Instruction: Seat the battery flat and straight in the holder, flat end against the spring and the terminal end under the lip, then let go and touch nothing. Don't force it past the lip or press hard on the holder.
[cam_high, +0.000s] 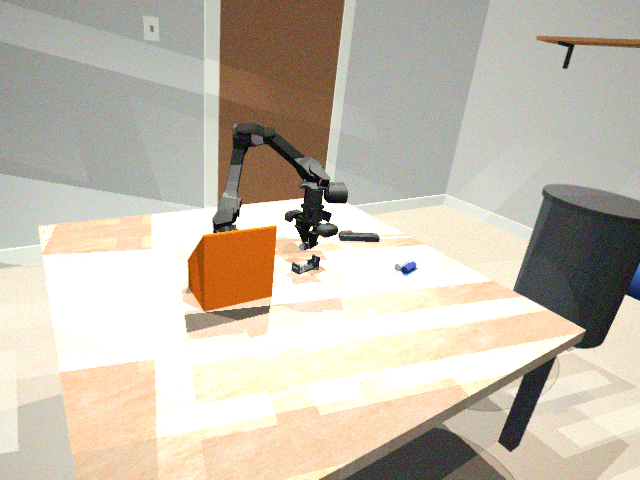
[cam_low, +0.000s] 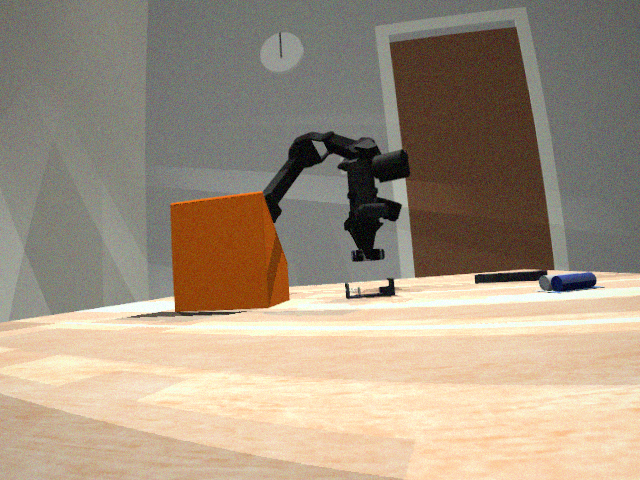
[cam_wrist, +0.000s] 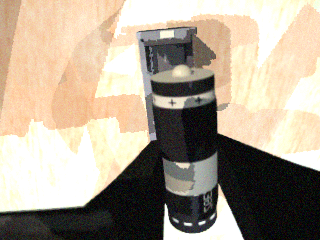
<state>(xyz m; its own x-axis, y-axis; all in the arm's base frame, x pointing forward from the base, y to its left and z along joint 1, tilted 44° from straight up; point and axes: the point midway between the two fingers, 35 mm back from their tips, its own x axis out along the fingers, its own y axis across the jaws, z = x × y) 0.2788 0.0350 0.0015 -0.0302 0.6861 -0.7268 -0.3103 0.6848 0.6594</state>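
Note:
My gripper (cam_high: 308, 244) (cam_low: 367, 254) is shut on the black battery (cam_wrist: 186, 150) (cam_low: 367, 254), which has a grey label band and a small terminal nub at its far end. It hangs in the air above the table, a little above and behind the battery holder (cam_high: 305, 265) (cam_low: 370, 289) (cam_wrist: 165, 52). The holder is a small dark open tray on the table top; in the wrist view it lies straight beyond the battery's terminal end, partly hidden by the battery. The battery lies roughly level in the fingers.
An orange box (cam_high: 233, 266) (cam_low: 224, 250) stands just left of the holder. A black flat bar (cam_high: 358, 236) (cam_low: 509, 276) and a blue-and-grey cylinder (cam_high: 407, 267) (cam_low: 568, 281) lie to the right. A dark bin (cam_high: 581, 258) stands off the table's right side.

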